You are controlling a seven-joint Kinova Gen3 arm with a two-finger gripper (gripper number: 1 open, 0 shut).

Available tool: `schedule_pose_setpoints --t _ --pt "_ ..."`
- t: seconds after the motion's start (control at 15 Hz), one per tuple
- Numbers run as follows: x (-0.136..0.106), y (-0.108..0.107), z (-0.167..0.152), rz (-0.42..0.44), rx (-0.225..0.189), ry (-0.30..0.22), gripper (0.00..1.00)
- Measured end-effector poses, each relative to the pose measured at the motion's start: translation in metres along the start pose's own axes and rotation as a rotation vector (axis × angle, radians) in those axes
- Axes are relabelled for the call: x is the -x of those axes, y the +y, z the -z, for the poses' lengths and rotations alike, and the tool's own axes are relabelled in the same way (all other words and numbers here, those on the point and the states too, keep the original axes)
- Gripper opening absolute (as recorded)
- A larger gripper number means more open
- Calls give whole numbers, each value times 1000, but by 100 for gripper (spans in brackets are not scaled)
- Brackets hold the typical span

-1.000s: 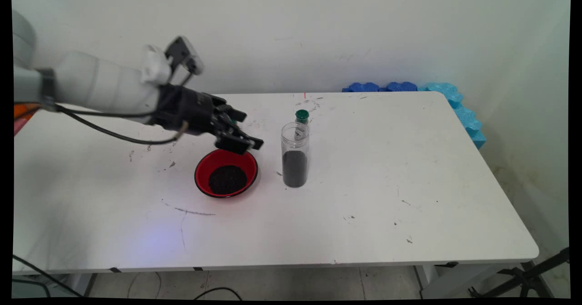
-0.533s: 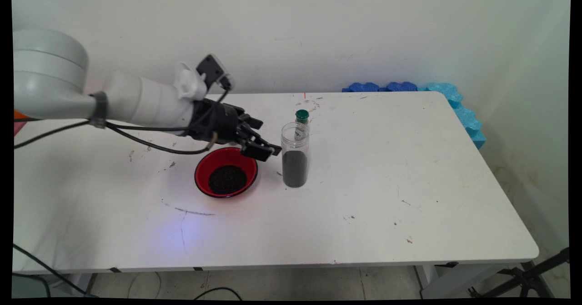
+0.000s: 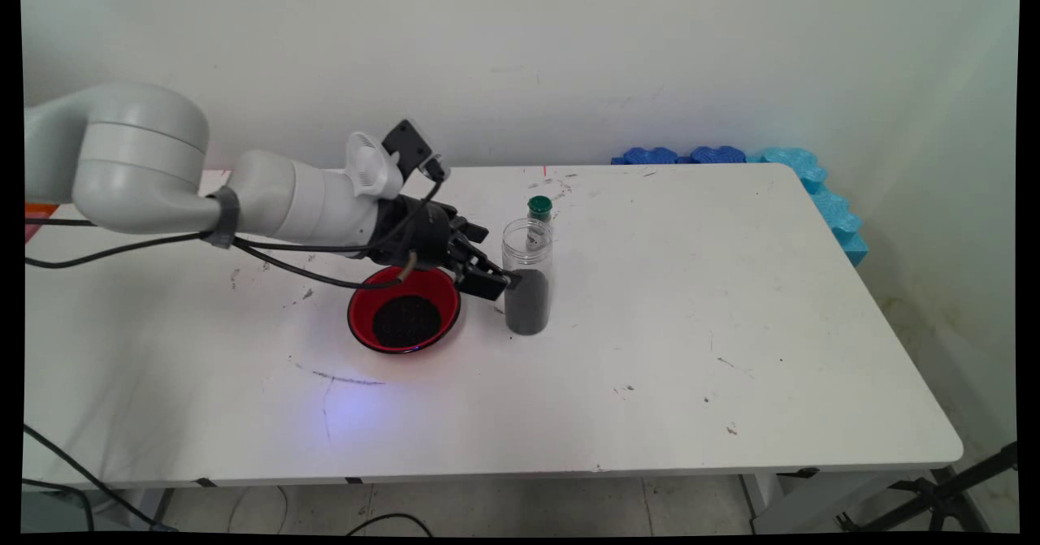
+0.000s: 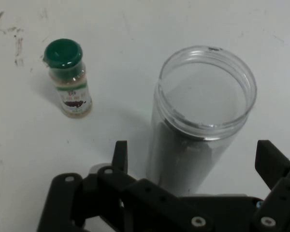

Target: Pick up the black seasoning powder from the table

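gripper: the black two-finger gripper (image 4: 195, 166) reaches in low from the left, fingers spread wide apart, one on each side of the clear jar (image 4: 200, 121) and neither seen touching it in the hand view.
clear jar: a tall, lidless plastic jar (image 3: 527, 277) stands upright near the middle of the white table (image 3: 731, 326), its lower half filled with dark grains, its upper half empty. in the main view the fingertips (image 3: 497, 278) sit at the level of the dark fill, right against the jar's left side.
red bowl: a red bowl (image 3: 404, 309) holding a mound of the same dark grains rests on the table just left of the jar, directly beneath the gripper's wrist.
spice bottle: a small shaker with a green cap (image 3: 539, 208) stands upright just behind the jar; in the hand view it (image 4: 68, 79) appears off to the jar's left, apart from it.
backdrop: blue foam pieces (image 3: 731, 157) lie along the table's far right edge against the wall.
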Motion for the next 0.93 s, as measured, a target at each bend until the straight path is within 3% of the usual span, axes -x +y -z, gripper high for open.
schedule_pose_setpoints --t 0.93 --pt "-1 1 -26 -68 8 17 100"
